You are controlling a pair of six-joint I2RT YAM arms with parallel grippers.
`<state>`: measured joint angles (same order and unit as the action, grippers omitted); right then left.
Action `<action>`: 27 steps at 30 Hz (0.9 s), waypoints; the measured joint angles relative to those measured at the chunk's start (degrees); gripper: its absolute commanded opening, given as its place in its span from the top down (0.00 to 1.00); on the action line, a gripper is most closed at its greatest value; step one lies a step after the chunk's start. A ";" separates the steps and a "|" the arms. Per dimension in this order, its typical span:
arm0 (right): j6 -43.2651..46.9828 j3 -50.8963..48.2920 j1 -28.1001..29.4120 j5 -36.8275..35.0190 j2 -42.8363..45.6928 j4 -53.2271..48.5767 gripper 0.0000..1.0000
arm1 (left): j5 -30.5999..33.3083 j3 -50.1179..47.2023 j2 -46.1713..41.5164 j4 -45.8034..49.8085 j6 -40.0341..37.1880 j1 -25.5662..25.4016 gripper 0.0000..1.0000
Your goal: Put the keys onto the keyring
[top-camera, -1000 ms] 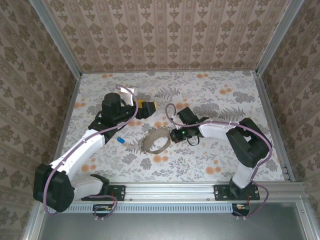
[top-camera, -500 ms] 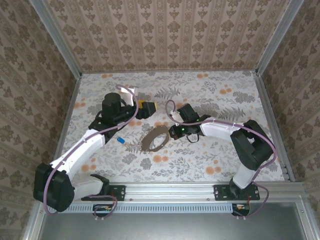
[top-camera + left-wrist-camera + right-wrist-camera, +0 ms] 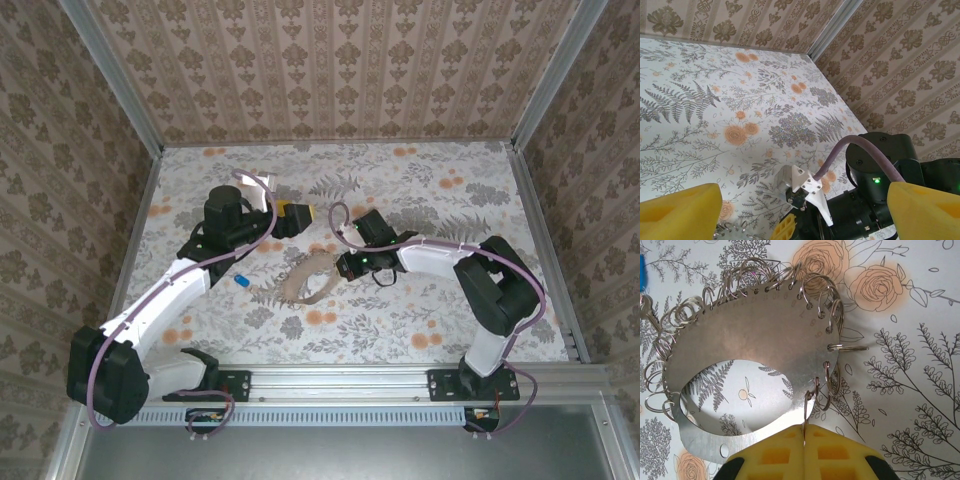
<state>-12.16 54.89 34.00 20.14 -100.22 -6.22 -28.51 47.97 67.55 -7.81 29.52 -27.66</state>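
Observation:
The keyring [image 3: 765, 335] is an oval metal band hung with several small wire rings. My right gripper [image 3: 804, 432] is shut on one of those small rings [image 3: 810, 405] at the band's near edge. From above, the keyring [image 3: 305, 280] hangs tilted off the right gripper [image 3: 337, 267] at mid-table. The blue key [image 3: 243, 281] lies on the table to its left, and its blue head [image 3: 641, 270] shows at the edge of the right wrist view. My left gripper [image 3: 300, 215] hovers open behind the keyring, holding nothing. Its yellow fingertips [image 3: 680, 212] stand wide apart.
The table top is a flowered sheet [image 3: 420, 190] walled on three sides by patterned panels. The right arm's black wrist [image 3: 880, 165], with its purple cable and a green light, lies right in front of the left gripper.
The keyring has swung in the right gripper, from lying spread out to an upright oval and now to a flatter tilt toward the left. The left arm has not moved.

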 measured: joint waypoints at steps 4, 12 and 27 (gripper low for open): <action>0.02 -0.04 -0.42 0.07 2.47 0.42 1.00 | 0.00 0.17 0.02 1.11 -0.55 0.00 0.12; -0.02 2.23 -2.67 3.02 13.46 4.90 1.00 | -1.53 5.31 0.00 6.03 -2.67 2.03 0.18; -1.68 7.17 -8.83 14.23 19.08 12.90 1.00 | -14.97 11.02 5.33 7.02 -6.69 6.43 0.33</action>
<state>-13.85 62.06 25.17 34.37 -81.14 6.68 -43.48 58.98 72.88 -0.80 22.83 -21.23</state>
